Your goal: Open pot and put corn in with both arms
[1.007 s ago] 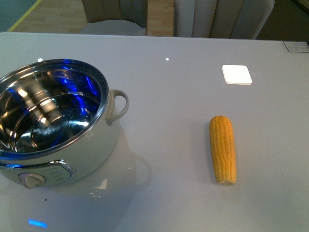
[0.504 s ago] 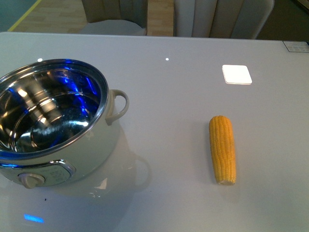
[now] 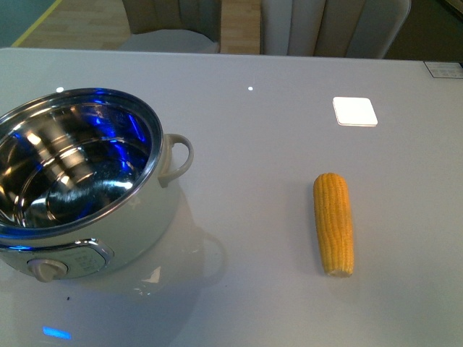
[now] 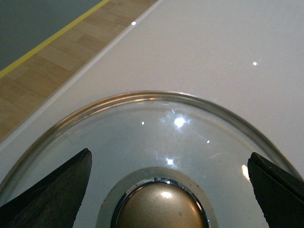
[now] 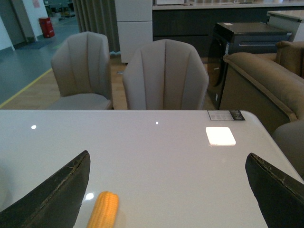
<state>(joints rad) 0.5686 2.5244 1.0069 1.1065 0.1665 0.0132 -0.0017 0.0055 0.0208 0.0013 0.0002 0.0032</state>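
My left gripper (image 4: 168, 153) hangs over a glass lid (image 4: 199, 123) with its fingers spread wide, one on each side of the lid's brass-coloured knob (image 4: 160, 209). I cannot tell whether they touch the glass. The lid lies flat on the white table; its place relative to the pot is not shown.

My right gripper (image 5: 167, 153) is also spread apart and holds nothing. The corn (image 5: 103, 210) lies on the table below the gap between its fingers, closer to one finger and apart from both.

In the front view, the pot (image 3: 141, 235) stands uncovered, its steel inside bare. The corn (image 3: 333, 223) lies well to the right of the pot, pointing away from me. A white square (image 3: 354, 111) sits farther right of the pot, beyond the corn. Grey chairs (image 5: 165, 76) stand past the table's (image 3: 253, 144) far edge.
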